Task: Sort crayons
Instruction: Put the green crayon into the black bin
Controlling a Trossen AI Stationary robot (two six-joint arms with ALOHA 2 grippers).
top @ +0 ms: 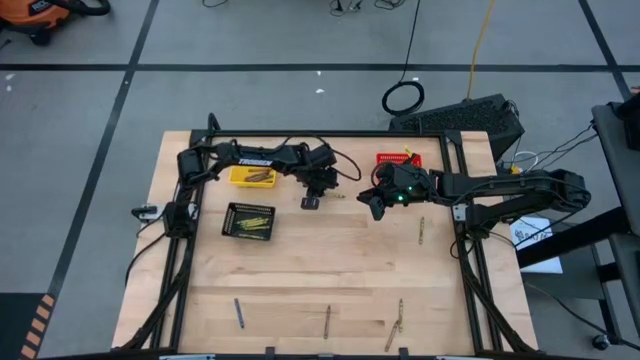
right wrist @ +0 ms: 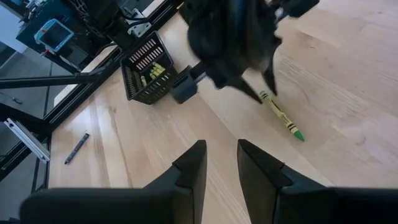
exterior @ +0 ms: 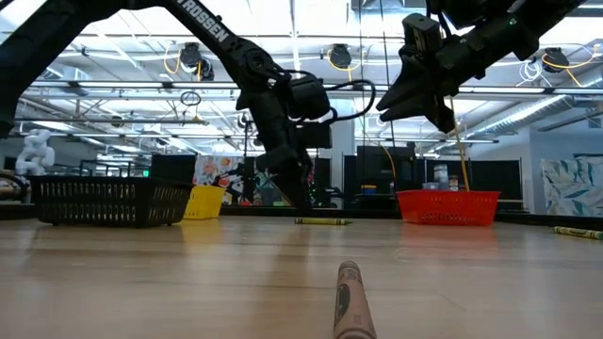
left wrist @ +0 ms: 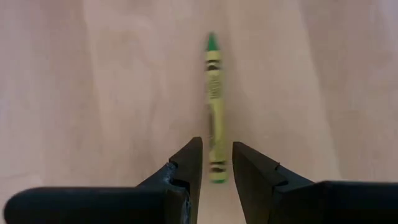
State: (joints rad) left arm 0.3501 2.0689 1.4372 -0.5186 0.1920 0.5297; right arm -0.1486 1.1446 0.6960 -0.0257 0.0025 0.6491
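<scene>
Step in hand: left gripper [left wrist: 216, 163] lowered over yellow-green crayon [left wrist: 214, 106] on tabletop [top: 330, 255], fingers parted astride its end, nothing gripped. Next, likely: close, lift, carry to black basket [top: 248, 221]. Right gripper [right wrist: 221, 165] hovering nearby, parted, empty. Count: three baskets; five loose crayons visible elsewhere.

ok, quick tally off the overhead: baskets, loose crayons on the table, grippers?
Baskets: 3, yellow basket, black basket, red basket
Loose crayons: 6; those inside the baskets can't be counted
Grippers: 2, left gripper, right gripper
Total: 11
</scene>
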